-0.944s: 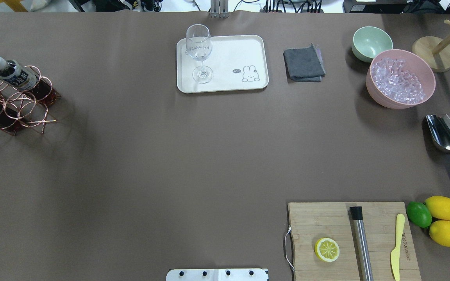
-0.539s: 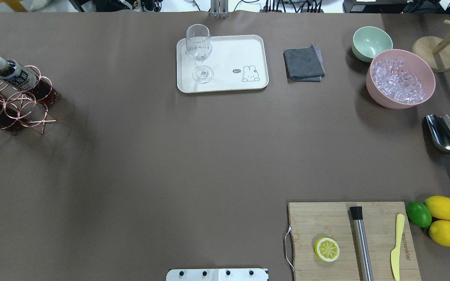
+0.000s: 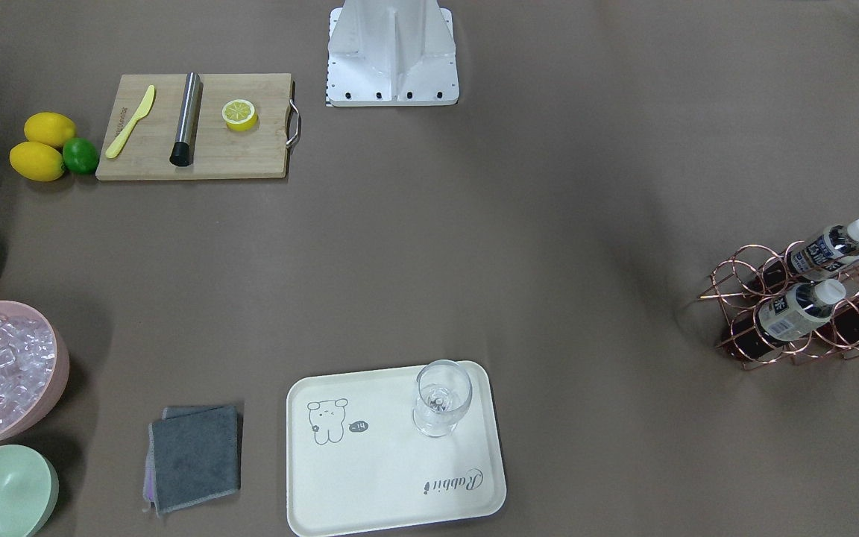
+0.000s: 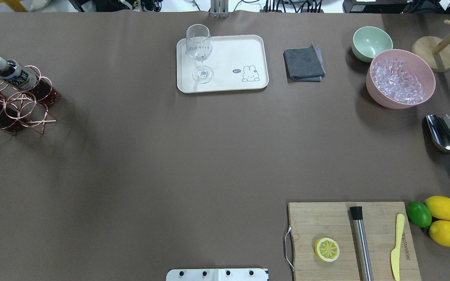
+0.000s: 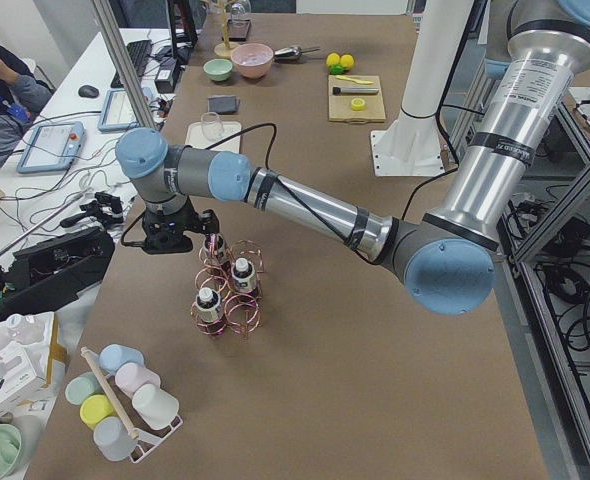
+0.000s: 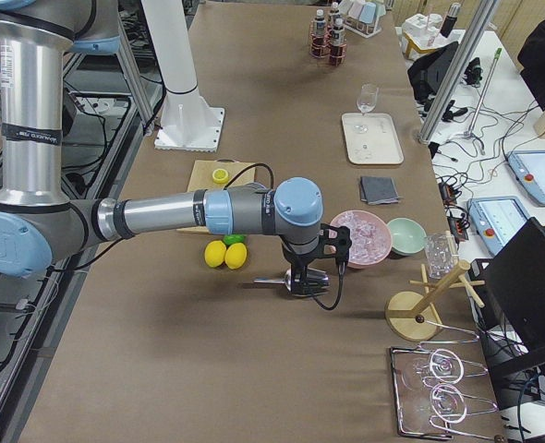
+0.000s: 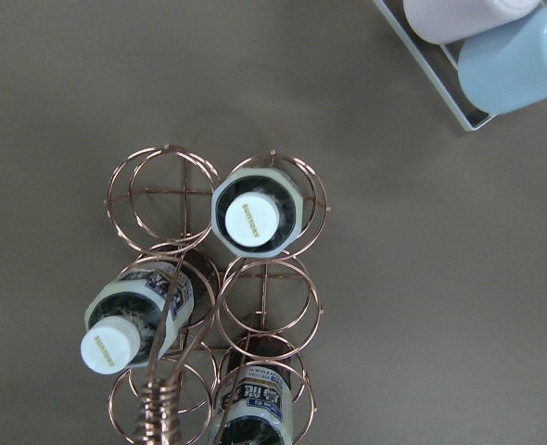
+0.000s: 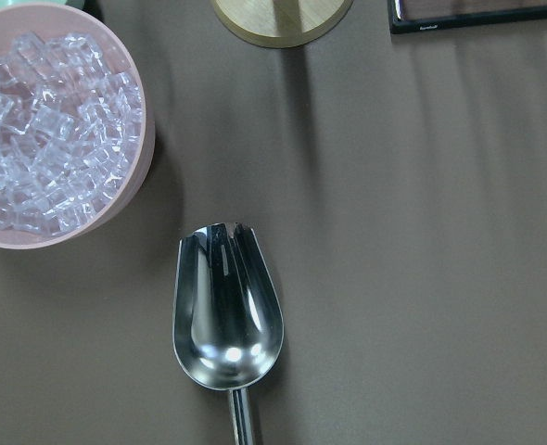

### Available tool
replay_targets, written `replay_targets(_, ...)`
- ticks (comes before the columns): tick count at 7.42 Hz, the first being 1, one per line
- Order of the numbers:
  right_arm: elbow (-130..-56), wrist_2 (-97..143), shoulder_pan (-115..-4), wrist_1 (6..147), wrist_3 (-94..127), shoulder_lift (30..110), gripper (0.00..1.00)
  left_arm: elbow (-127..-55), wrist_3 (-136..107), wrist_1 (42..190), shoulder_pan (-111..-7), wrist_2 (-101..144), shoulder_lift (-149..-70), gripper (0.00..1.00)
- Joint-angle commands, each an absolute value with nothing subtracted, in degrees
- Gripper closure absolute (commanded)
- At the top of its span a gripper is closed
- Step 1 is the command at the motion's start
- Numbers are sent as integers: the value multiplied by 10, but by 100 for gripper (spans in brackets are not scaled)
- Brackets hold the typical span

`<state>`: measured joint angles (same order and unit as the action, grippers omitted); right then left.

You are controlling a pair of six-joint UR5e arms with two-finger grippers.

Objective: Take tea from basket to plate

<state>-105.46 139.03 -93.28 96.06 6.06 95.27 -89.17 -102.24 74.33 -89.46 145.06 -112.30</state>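
The copper wire basket (image 4: pixel 25 111) stands at the table's left edge and holds three tea bottles. In the left wrist view I look straight down into the basket (image 7: pixel 266 295). One tea (image 7: pixel 253 215) stands upright in it, a second tea (image 7: pixel 130 323) leans, and a third tea (image 7: pixel 255 408) is cut off by the frame edge. My left gripper (image 5: pixel 180 240) hangs just over the basket (image 5: pixel 230 295); I cannot tell its state. The cream plate (image 4: pixel 233 54) lies at the far middle. My right gripper (image 6: pixel 308 281) hovers over the scoop; I cannot tell its state.
A wine glass (image 4: pixel 199 52) stands on the plate's left part. Right of the plate are a grey cloth (image 4: pixel 304 62), a green bowl (image 4: pixel 371 42) and a pink bowl of ice (image 4: pixel 400 78). A steel scoop (image 8: pixel 227 320), cutting board (image 4: pixel 326 218) and lemons (image 4: pixel 443 207) lie on the right.
The soft shadow beside the basket looks the same. Everything on the table stands as before.
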Motion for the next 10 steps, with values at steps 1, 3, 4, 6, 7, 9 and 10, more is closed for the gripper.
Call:
replay_targets(1, -1055, 1390, -933, 961, 61, 953, 0, -893, -1022, 706, -891, 1487, -1123, 4)
replay_targets(3, -1055, 1390, -933, 961, 61, 953, 0, -903, -1020, 677, -874, 1498, -1123, 4)
replay_targets(4, -1054, 1390, -933, 961, 61, 953, 0, -911, -1017, 657, -867, 1512, -1122, 4)
replay_targets(6, -1055, 1390, -933, 961, 61, 952, 0, -926, -1015, 652, -855, 1508, -1114, 11)
replay_targets(7, -1054, 1390, -933, 961, 61, 951, 0, -942, -1013, 650, -853, 1506, -1096, 11)
replay_targets(9, -1054, 1390, -933, 961, 61, 950, 0, -961, -935, 631, -853, 1461, -1072, 10)
replay_targets(10, -1054, 1390, -933, 961, 61, 947, 0, -968, -934, 627, -855, 1461, -1072, 10)
